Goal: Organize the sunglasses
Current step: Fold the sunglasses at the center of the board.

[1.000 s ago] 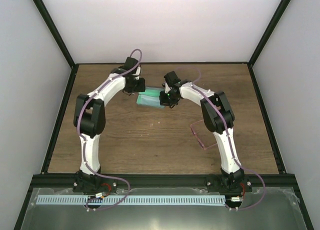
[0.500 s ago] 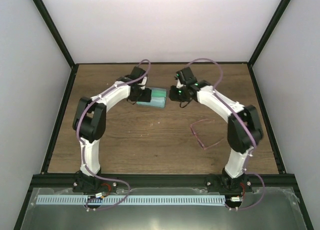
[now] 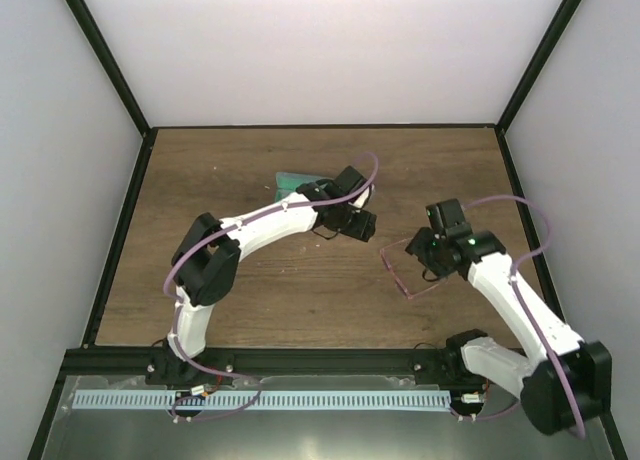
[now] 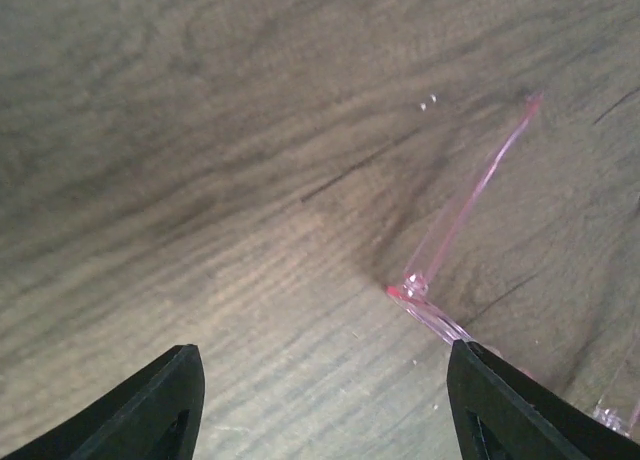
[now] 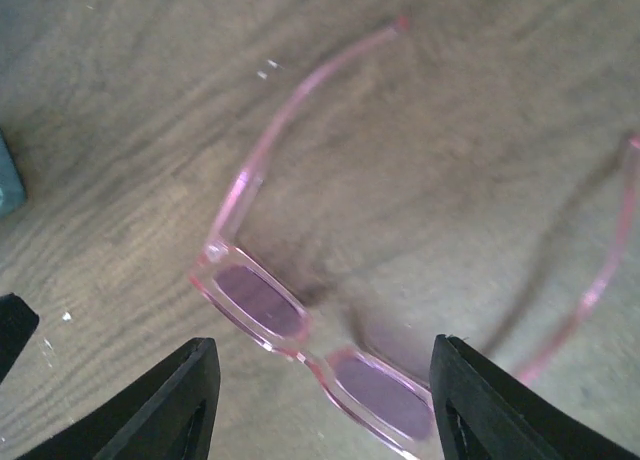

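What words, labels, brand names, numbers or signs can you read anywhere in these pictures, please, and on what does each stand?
None: no word, label, brand, number or sign can be read in any view.
The thin pink translucent sunglasses, the visible part of the teal-green oblong case and the brown wooden table show no print.

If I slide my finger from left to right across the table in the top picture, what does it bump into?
case → left hand → sunglasses
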`<state>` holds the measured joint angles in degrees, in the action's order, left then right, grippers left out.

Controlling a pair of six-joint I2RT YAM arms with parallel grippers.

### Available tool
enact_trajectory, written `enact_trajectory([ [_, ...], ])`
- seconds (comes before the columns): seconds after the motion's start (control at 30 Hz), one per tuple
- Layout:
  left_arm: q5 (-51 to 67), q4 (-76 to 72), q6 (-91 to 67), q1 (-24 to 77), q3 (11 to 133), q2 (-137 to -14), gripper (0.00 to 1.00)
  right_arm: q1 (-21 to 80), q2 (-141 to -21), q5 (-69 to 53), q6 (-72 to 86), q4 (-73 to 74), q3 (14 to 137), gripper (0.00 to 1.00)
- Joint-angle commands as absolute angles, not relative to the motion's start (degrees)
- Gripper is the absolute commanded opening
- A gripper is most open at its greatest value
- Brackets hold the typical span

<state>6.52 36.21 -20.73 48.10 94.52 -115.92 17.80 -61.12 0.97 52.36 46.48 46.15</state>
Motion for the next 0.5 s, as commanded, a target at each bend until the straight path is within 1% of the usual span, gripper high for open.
enact_trajectory([
  [0.0,6.6,36.6,-28.7,50.9,93.0,-117.0,0.69,16.3,-53.5,-0.2,58.2,55.5,42.7,0.61],
  [0.07,6.4,37.1,-30.9,52.4,93.1,-117.6,0.69,15.9,-50.8,-0.5,59.0,56.9,40.3,0.61],
  [0.1,6.0,37.2,-31.9,52.9,93.1,-117.8,0.69,15.6,-50.0,-1.0,58.9,57.3,39.4,0.58],
  [0.23,5.1,37.5,-34.1,55.2,93.0,-118.2,0.69,15.2,-52.5,-2.4,57.0,58.1,40.3,0.53],
  [0.3,4.6,38.0,-35.0,55.9,93.2,-118.2,0.68,14.9,-55.1,-3.4,56.2,59.3,41.3,0.53],
  [0.4,3.8,38.3,-35.9,56.5,92.7,-117.9,0.68,14.9,-59.7,-3.8,56.1,62.0,43.3,0.59],
  [0.47,3.5,38.1,-36.4,56.8,92.0,-117.5,0.68,14.9,-62.5,-3.8,55.9,63.1,44.0,0.60],
])
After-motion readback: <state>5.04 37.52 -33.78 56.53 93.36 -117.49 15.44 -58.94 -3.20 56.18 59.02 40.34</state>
